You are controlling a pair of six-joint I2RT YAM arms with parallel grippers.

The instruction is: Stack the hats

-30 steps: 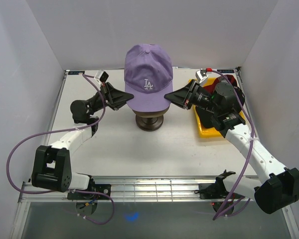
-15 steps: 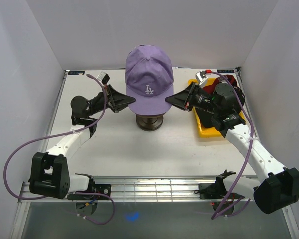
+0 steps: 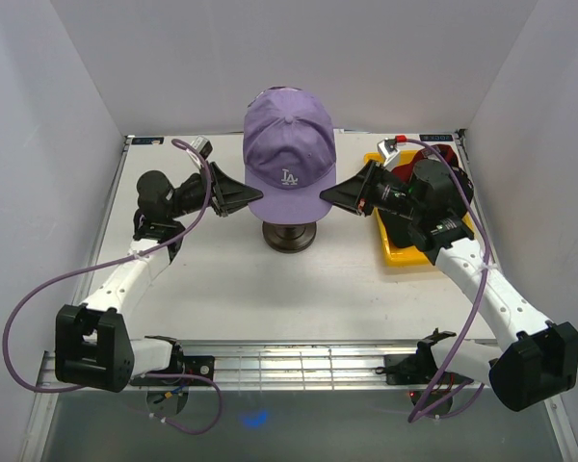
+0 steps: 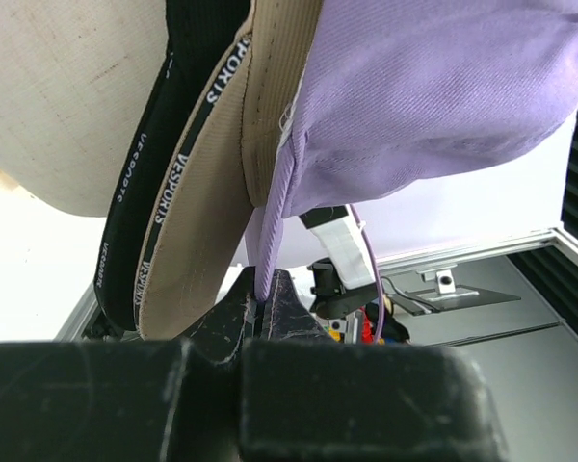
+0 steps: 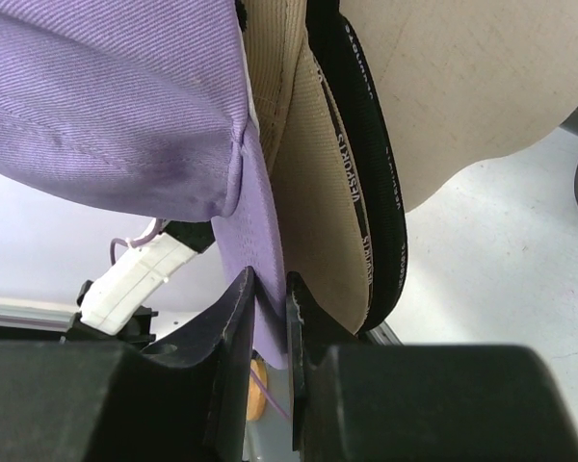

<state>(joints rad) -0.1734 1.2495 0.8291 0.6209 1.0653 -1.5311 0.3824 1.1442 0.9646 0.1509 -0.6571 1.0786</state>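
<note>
Top external: your left fingers [image 3: 239, 192] and right fingers [image 3: 344, 192] each pinch the lavender cap [image 3: 289, 144] either side of the mannequin head [image 4: 58, 96], so pull both sides down evenly.

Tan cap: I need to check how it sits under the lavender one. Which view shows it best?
Left wrist: the tan cap shows its rim broadly, sandwiched between the black cap and the lavender cap. Right wrist shows a slightly narrower strip from the other side. Top external shows none; the lavender cap covers it.
</note>
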